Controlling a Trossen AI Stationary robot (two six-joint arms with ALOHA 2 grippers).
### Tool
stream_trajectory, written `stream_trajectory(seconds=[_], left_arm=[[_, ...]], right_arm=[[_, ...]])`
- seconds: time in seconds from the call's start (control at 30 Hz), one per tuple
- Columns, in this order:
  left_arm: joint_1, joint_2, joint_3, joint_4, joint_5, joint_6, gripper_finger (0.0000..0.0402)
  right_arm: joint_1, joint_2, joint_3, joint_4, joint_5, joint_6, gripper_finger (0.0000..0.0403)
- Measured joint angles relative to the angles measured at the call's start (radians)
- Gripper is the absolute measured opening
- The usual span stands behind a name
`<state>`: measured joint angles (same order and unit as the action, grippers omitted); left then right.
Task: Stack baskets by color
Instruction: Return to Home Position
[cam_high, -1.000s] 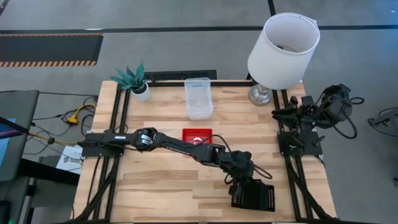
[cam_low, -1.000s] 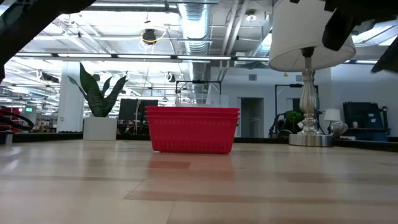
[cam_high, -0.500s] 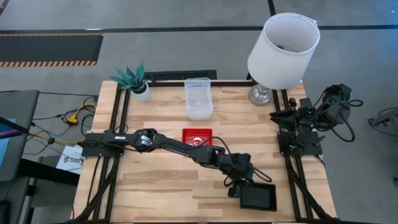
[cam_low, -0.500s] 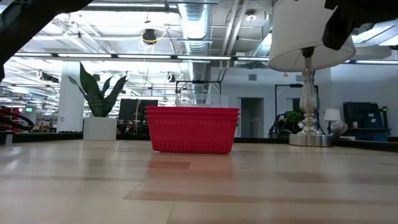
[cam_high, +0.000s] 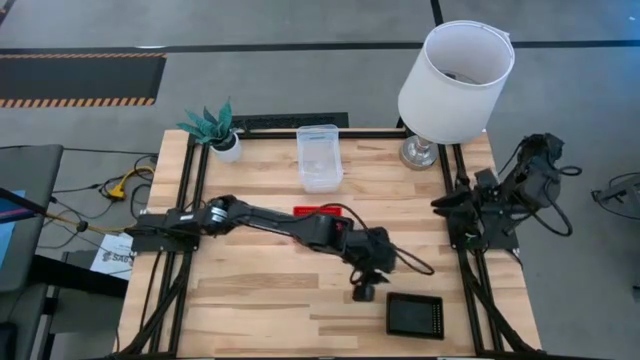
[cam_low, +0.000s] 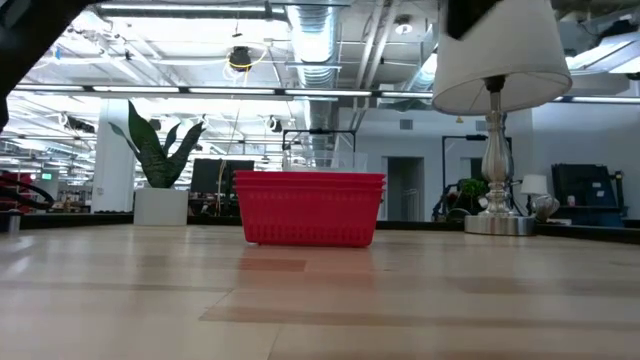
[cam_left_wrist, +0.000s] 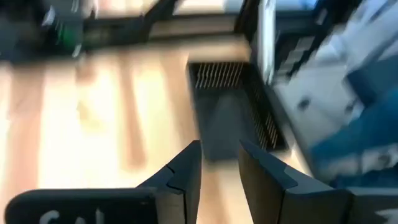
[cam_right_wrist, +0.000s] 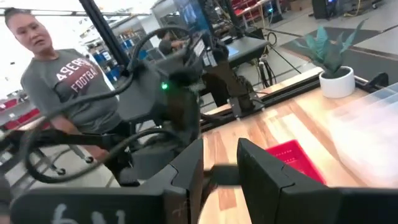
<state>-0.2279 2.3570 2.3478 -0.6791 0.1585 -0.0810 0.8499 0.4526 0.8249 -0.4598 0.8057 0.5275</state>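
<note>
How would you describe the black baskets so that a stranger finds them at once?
Start at the white lamp on the table's far right corner and come straight toward the near edge: the black baskets lie there, beside the left tool. They are the only dark ones; the clear baskets sit at the far edge, the red baskets mid-table.

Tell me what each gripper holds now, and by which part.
Nothing is held. The left gripper is open and empty, clear of the black baskets. The right gripper, at the right edge of the table, is open and empty too.
</note>
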Motion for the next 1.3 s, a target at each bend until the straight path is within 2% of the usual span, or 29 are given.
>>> stream_trajectory(seconds=[0.13,0.3,0.4,0.53,0.67,0.8,0.93,1.03,1.1,1.3], left_arm=[[-0.003,-0.069,-0.003,-0.219,-0.097,0.073,0.0091],[-0.013,-0.197,-0.034,-0.338,-0.212,0.095,0.0091],[-0.013,-0.270,-0.114,-0.365,-0.236,0.080,0.0091],[-0.026,-0.438,-0.294,-0.331,-0.277,0.042,0.0091],[-0.051,-0.634,-0.585,-0.162,-0.283,-0.013,0.0090],[-0.076,-0.863,-0.925,0.179,-0.287,-0.090,0.0090],[-0.088,-1.051,-1.252,0.550,-0.315,-0.178,0.0090],[-0.086,-1.177,-1.436,0.759,-0.367,-0.232,0.0090],[-0.083,-1.250,-1.526,0.821,-0.397,-0.265,0.0091],[-0.084,-1.426,-1.665,0.787,-0.461,-0.341,0.0091]], right_arm=[[0.006,0.063,0.000,0.021,0.003,-0.001,0.0118],[0.005,0.165,0.000,0.071,0.004,0.001,0.0118],[0.005,0.224,0.000,0.104,0.009,0.003,0.0118],[0.005,0.314,0.000,0.165,0.043,0.003,0.0118],[-0.004,0.404,0.000,0.232,0.075,-0.001,0.0118],[-0.047,0.478,0.000,0.293,0.059,0.027,0.0118],[-0.131,0.529,0.000,0.344,-0.090,0.022,0.0113],[-0.227,0.554,0.000,0.388,-0.212,-0.019,0.0099],[-0.297,0.561,0.000,0.432,-0.294,-0.073,0.0087],[-0.489,0.548,0.000,0.497,-0.494,-0.209,0.0047]])
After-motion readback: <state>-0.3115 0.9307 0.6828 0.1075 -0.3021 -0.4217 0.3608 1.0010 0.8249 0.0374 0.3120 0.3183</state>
